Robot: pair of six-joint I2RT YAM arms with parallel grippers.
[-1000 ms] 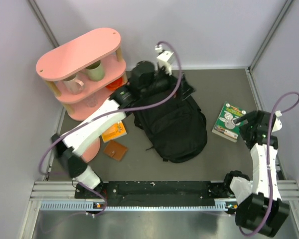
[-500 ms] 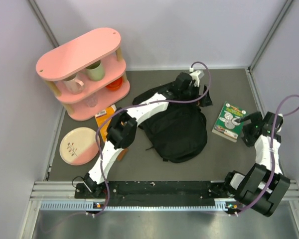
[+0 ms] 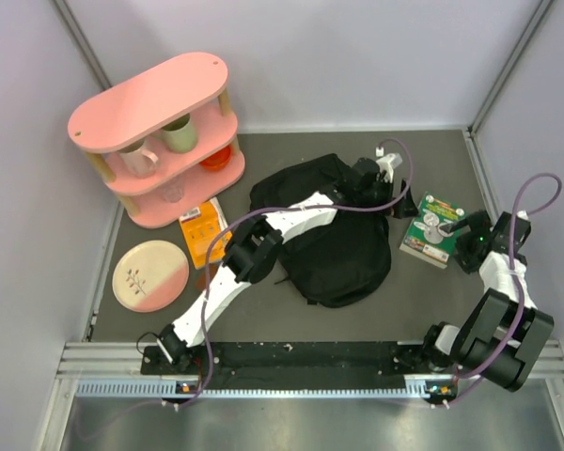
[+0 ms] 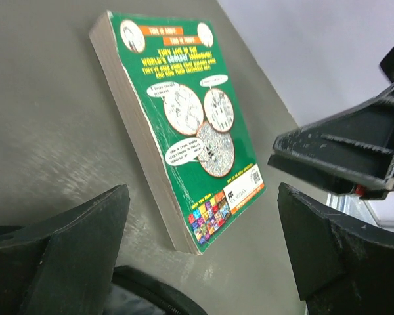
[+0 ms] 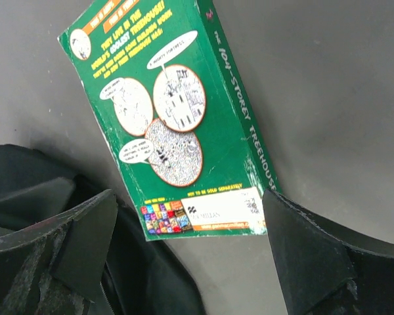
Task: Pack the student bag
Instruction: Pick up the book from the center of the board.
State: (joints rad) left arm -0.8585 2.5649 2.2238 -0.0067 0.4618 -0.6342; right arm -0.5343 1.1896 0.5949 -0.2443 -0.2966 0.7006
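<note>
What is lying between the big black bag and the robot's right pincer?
A green book lies flat between the student bag and the open right pincer. The top view shows this best.

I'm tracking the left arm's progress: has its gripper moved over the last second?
Yes. The left gripper swung right, away from the pink shelf, across the student bag, toward the green book.

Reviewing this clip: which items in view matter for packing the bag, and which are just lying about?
For the job: student bag; green book; probably the orange book too.
Lying about: pink shelf; green mug and pink mug on it; pink plate.
</note>
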